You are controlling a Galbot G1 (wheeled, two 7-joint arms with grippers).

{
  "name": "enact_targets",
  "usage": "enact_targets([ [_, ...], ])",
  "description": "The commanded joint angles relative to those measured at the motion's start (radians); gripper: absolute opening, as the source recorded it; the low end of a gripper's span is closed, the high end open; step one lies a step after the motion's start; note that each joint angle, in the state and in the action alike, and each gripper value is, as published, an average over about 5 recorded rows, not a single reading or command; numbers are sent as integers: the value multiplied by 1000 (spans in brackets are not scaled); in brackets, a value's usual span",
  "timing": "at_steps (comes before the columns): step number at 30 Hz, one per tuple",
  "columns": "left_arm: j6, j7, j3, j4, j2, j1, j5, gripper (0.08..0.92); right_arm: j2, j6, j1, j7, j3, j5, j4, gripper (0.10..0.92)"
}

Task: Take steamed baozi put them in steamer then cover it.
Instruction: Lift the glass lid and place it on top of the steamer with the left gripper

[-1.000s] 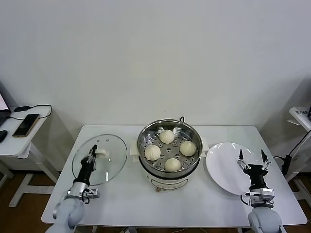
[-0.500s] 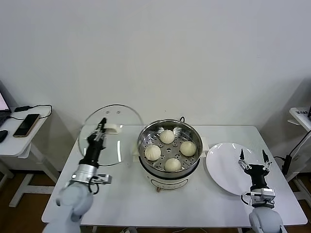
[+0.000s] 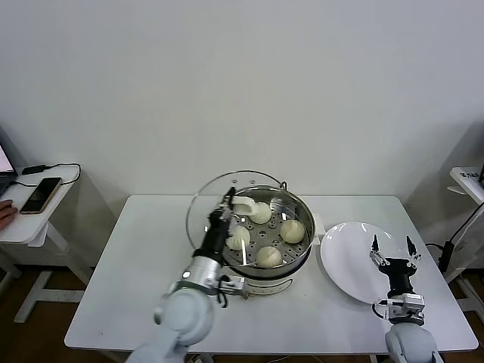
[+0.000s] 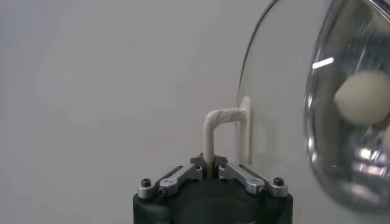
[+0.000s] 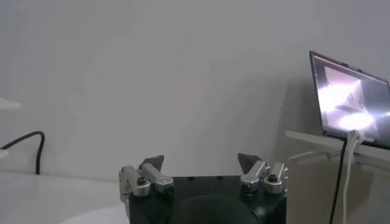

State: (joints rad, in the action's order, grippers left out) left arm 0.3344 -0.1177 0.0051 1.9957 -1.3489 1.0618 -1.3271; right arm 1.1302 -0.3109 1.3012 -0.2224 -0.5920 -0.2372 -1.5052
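- Covering is the step in hand: all four steamed baozi (image 3: 261,235) are already seated on the perforated tray inside the steamer (image 3: 263,236), so only the cover (image 3: 231,218) is left to be placed.
- The cover is held by the left gripper (image 3: 224,215), whose jaws are closed tight on the white bar handle (image 4: 222,135); the glass disc is carried roughly level, just beyond the jaws and over most of the pot.
- In the left wrist view one bun (image 4: 364,96) is seen through the glass, on the far side of the disc from the jaws.
- The next move is judged to call for the cover to be centred over the steel rim and lowered until its metal edge is seated all round, and only then released.
- The right gripper (image 3: 392,247) is parked over the white plate (image 3: 355,265), jaws spread wide with nothing between them.
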Motion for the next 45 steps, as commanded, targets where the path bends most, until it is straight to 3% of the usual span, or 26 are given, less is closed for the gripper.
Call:
enact_targets([
  [1,149,-205,192,-88,-90,-137,-138,190,17,8,-18,5,5,16,31,823],
  [10,189,-228,189,-170,-151,-169,-186,190,28,7,-25,12,-5,16,52,823],
  [23,226,-238,174,-227,-186,-168,-253,190,33,4,-28,14,-8,17,62,823],
  [45,208,-145,168,-278,-209,-152,-284,190,26,2,-38,16,-8,16,74,823],
])
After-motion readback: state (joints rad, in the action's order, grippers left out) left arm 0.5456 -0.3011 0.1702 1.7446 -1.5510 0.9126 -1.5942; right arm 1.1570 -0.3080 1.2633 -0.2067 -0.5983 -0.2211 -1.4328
